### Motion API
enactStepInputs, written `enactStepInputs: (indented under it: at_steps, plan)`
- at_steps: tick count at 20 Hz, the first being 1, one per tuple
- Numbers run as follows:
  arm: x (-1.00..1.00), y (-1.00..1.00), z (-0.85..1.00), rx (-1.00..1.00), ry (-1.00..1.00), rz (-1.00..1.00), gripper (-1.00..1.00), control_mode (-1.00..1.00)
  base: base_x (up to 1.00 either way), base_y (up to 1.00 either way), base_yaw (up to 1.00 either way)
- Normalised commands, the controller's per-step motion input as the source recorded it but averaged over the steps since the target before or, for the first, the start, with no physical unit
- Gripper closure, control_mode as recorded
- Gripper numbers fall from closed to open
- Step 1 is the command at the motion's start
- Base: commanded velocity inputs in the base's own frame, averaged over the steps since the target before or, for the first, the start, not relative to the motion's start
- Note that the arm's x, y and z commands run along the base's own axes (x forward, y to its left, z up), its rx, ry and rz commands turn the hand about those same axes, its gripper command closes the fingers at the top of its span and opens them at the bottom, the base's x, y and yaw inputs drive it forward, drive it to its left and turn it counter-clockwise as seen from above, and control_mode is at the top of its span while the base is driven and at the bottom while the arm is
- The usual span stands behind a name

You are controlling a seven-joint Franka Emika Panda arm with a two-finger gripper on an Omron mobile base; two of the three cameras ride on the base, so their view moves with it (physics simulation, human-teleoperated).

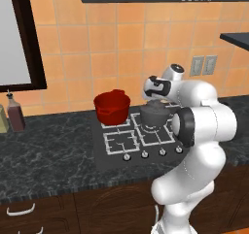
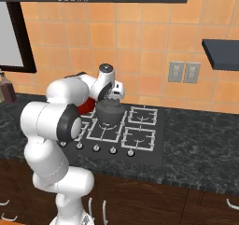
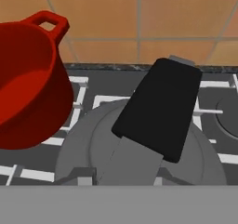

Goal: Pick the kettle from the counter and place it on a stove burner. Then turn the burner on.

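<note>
Kettle (image 1: 153,115) over the stove (image 2: 140,144), at the central burner, right beside the red pot (image 1: 112,108). Whether its base rests on the grate (image 1: 156,133) or hangs just above it I cannot tell from either base view; the body overlaps the grate lines in both.

Pincer (image 2: 110,98) sits directly above the kettle, hand pointing down at it. Hand view looks straight along onto the black handle (image 3: 160,109), which crosses the frame at a slant, very close. Fingertips show near the lower edge there, one on each side of the handle, but I cannot tell whether they are clamped on the handle or spread apart. Judgement: a top grip by the arched handle suits this load, since it keeps the body hanging level and lets it go straight down onto the grate.

Pot stands on the neighbouring rear burner, close enough that a sideways swing could knock it.

Kettle's look: squat, rounded, dark grey metal, dull sheen, broad domed top, handle wide, flat and matte black. Lid knob hidden under the handle.

Knobs (image 1: 152,154) run in a row along the stove's front edge, untouched by the arm. Surface (image 1: 48,150) dark marbled stone; bottle (image 1: 14,112) far left.
</note>
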Motion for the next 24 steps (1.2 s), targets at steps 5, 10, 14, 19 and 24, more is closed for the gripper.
enactStepInputs:
  at_steps: [5,10,14,19,24]
  plan:
    - [-0.35,0.00,-0.58,0.00,-0.17,0.00,1.00,-1.00,0.00,0.00,0.00]
    - [-0.36,0.00,-0.62,0.00,-0.24,0.00,1.00,-1.00,0.00,0.00,0.00]
    - [-0.08,0.08,-0.46,0.00,-0.22,-0.02,-1.00,-1.00,0.00,0.00,0.00]
    - [0.00,0.06,-0.17,0.00,-0.09,-0.05,-1.00,-1.00,0.00,0.00,0.00]
    - [-0.08,-0.04,0.00,0.00,0.00,-0.07,-1.00,-1.00,0.00,0.00,0.00]
